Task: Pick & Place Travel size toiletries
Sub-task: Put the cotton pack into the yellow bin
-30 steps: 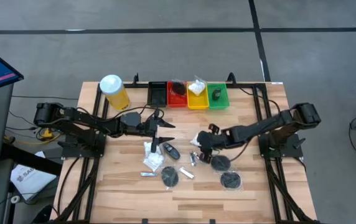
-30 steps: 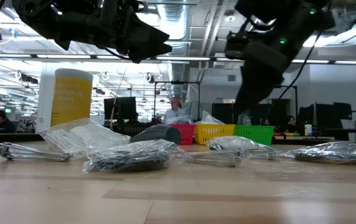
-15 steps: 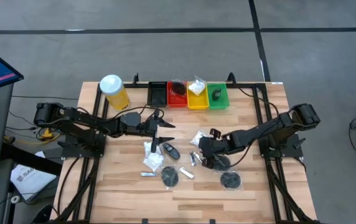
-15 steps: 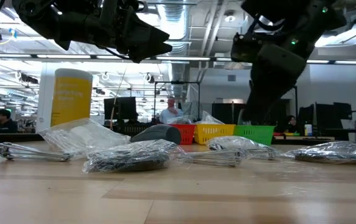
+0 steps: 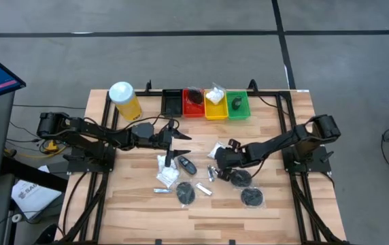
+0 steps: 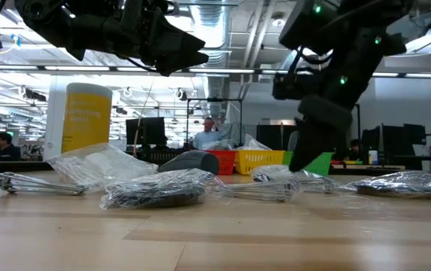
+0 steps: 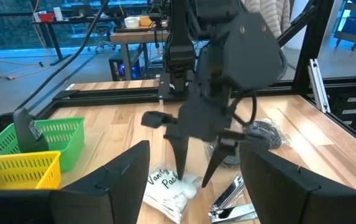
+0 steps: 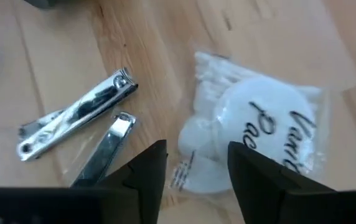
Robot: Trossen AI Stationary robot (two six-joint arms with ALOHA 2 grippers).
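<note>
Right gripper (image 5: 220,158) hangs low over a white sachet (image 8: 252,140), fingers apart with nothing between them; in its wrist view the fingertips (image 8: 152,163) straddle the sachet's edge, though contact cannot be told. Just beside lie silver clippers (image 8: 78,113). Black discs (image 5: 251,197) rest nearer the table's front edge. Left gripper (image 5: 181,144) waits open above the table's left half, over another sachet (image 5: 166,168). Farthest off stand the trays (image 5: 208,105).

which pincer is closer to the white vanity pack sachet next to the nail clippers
Right. The right pincer hangs open just above the white sachet, fingers straddling its edge. The left pincer waits open, raised farther off across the table.
</note>
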